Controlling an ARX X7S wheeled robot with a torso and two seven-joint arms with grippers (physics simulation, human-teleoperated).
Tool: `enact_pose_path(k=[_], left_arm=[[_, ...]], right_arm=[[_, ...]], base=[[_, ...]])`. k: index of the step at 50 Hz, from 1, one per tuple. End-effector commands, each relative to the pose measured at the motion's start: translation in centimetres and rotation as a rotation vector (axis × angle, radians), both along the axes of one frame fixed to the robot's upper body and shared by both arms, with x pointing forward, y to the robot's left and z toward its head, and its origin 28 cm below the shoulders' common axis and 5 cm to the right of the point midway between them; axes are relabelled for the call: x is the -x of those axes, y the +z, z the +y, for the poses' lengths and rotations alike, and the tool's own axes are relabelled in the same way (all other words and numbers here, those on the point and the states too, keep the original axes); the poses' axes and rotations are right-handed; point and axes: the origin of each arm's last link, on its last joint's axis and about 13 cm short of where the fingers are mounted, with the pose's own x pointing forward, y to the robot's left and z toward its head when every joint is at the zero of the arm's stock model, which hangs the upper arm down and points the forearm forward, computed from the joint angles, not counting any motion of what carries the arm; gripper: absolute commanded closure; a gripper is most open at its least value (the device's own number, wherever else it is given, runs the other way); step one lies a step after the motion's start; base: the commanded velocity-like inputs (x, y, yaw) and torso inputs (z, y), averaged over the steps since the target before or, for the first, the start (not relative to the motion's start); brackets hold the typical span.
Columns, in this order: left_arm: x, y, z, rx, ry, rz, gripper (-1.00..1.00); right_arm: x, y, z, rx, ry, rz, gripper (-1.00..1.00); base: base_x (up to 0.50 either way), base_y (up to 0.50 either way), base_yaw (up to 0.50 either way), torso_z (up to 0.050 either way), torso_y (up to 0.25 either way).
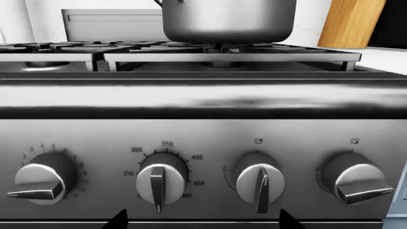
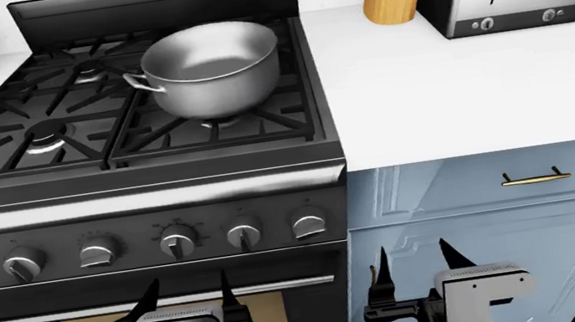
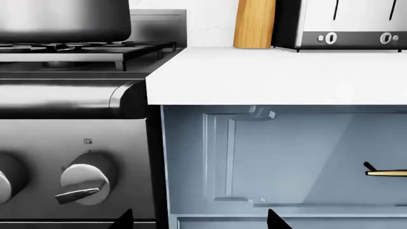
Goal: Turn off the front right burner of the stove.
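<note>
Risk of turning the wrong knob: rightmost knob [image 2: 309, 222] below the pot [image 2: 213, 67]; both hands, left [image 2: 186, 301] and right [image 2: 413, 269], apart, empty.

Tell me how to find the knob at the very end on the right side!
Find the black stove beside the white counter. Along its front runs a row of six silver knobs; take the rightmost knob, next to the blue cabinet. Its handle points sideways, while its neighbour knob points straight down.

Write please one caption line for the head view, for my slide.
Steel pot sits over the stove's front right burner; both open end effectors, left and right, hover below the knob row.
</note>
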Motion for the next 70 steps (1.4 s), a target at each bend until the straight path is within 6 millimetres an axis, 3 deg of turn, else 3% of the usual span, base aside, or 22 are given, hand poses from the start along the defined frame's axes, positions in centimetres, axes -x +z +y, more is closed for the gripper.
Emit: enact_pose_path(k=[1,41,70], left_arm=[[0.1,0.03,0.0,-0.003,0.002,0.003,-1.0],[0.12,-0.19,-0.15,0.001,-0.017,0.002,-1.0],[0.12,-0.24,-0.16,0.002,-0.018,0.003,-1.0]], right_arm=[[0.13,0.03,0.11,0.028,0.001,0.004,-1.0],[-0.04,-0.32,0.08,0.023,-0.054,0.044,-1.0],[-0.3,-0.22,-0.3,-0.003,-0.087,0.048,-1.0]], base=[[0.0,0.0,0.0,0.0,0.0],[0.0,0.02,0.0,0.0,0.0],[0.0,0.45,0.0,0.0,0.0]])
